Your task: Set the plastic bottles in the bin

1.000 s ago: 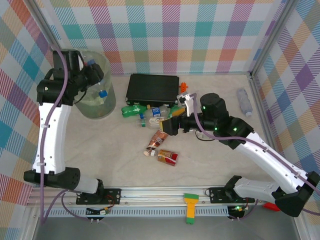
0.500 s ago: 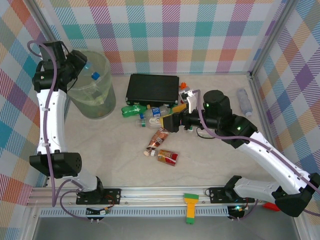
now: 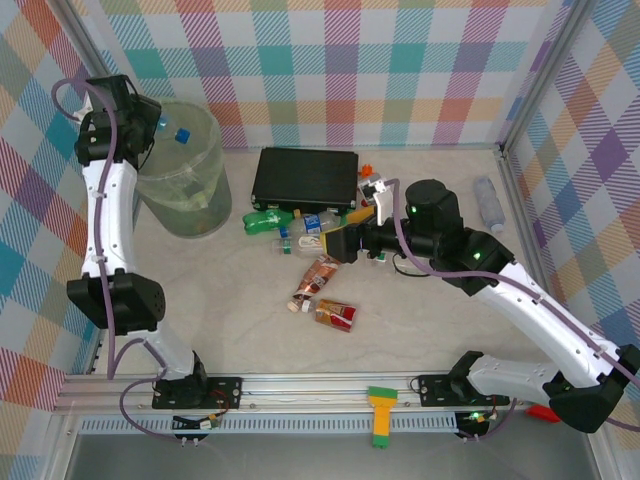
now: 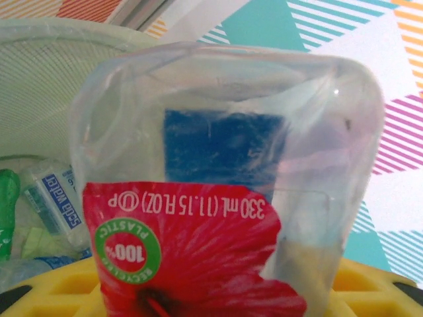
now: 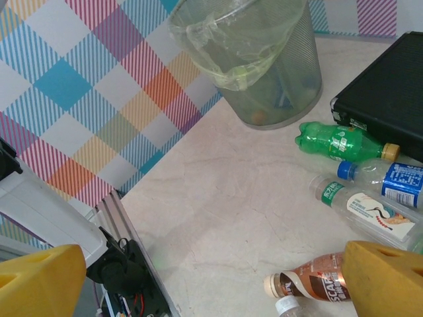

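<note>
Nearest the arm bases, at lower centre of the top view, a short bottle with a red-brown label lies on the tabletop. Just above it a brown bottle lies at a slant, its cap toward the lower left. The right gripper hovers just right of the brown bottle, jaws spread wide with nothing between them. In the right wrist view its yellow fingers sit in the two lower corners.

Beyond it lies a loose cluster. A clear bottle with a white label is closest, then a blue-labelled bottle, and a green bottle to their left. All three lie on their sides just below the black case. Small orange toy pieces sit at the case's right corner. Well apart, at the right edge of the tabletop, a lone clear bottle lies near the wall.

The bin stands at the upper left of the top view, left of the case. Bottles already lie inside it, seen through its pale-green wall. The left gripper is raised at the bin's upper-left rim. It is closed on a red-labelled bottle of clear plastic, which takes up most of the left wrist view with its label upside down
</note>
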Controlling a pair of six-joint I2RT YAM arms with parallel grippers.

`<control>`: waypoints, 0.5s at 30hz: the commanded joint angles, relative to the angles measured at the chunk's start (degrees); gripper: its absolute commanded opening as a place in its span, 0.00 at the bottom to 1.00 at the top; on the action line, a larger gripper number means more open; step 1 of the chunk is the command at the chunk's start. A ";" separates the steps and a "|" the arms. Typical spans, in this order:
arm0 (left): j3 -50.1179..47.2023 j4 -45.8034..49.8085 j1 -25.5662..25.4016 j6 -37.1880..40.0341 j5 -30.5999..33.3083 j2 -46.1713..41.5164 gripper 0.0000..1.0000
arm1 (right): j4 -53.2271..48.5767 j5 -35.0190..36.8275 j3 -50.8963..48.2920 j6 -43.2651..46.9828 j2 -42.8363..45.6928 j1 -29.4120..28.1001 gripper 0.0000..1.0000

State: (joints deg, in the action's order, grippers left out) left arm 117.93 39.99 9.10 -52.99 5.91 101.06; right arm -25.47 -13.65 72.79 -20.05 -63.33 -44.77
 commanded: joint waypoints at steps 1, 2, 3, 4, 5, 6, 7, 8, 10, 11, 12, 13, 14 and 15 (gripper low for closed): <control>2.16 -3.22 0.63 -2.63 1.89 1.51 0.52 | -0.32 0.83 2.10 1.42 -0.04 -0.51 0.99; 2.45 -3.29 0.65 -3.12 2.00 2.00 0.52 | -0.38 0.90 2.20 1.35 -0.10 -0.49 0.99; 2.68 -3.41 0.58 -3.51 2.00 2.59 0.52 | -0.45 1.12 2.18 1.34 -0.02 -0.49 0.99; 3.04 -3.30 0.60 -3.88 1.89 3.18 0.52 | -0.55 1.16 2.16 1.35 0.05 -0.49 0.99; 3.61 -2.73 0.65 -4.38 1.67 3.85 0.52 | -0.69 1.34 2.09 1.42 0.13 -0.49 0.99; 4.37 -2.11 0.64 -4.96 1.48 4.58 0.52 | -0.78 1.50 2.09 1.43 0.14 -0.48 0.99; 4.78 -1.79 0.58 -5.38 1.28 5.16 0.52 | -0.80 1.60 2.04 1.45 0.14 -0.49 0.99; 5.17 -1.67 0.65 -5.82 0.96 5.80 0.52 | -0.74 1.73 2.08 1.51 0.15 -0.53 0.99; 5.64 -1.75 0.62 -6.61 0.46 6.62 0.52 | -0.85 1.78 2.01 1.51 0.05 -0.49 0.99; 5.73 -1.84 0.63 -6.94 0.18 6.89 0.52 | -0.93 1.78 2.00 1.55 0.05 -0.49 0.99; 5.94 -1.84 0.64 -7.12 0.00 7.14 0.52 | -0.93 1.91 1.92 1.59 0.01 -0.49 0.99; 6.17 -1.67 0.59 -7.12 -0.02 7.38 0.52 | -1.06 1.96 1.92 1.51 0.11 -0.48 0.99; 6.42 -1.43 0.59 -7.11 0.12 7.56 0.52 | -1.05 2.09 1.85 1.59 0.14 -0.49 0.99; 6.56 -1.32 0.65 -7.12 0.15 7.58 0.53 | -1.03 2.13 1.86 1.61 0.14 -0.49 0.99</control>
State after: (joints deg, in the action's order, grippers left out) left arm 121.97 38.85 9.10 -58.98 6.52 108.42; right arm -26.44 -12.21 72.88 -19.57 -63.33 -44.84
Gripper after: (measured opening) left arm 0.526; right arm 0.989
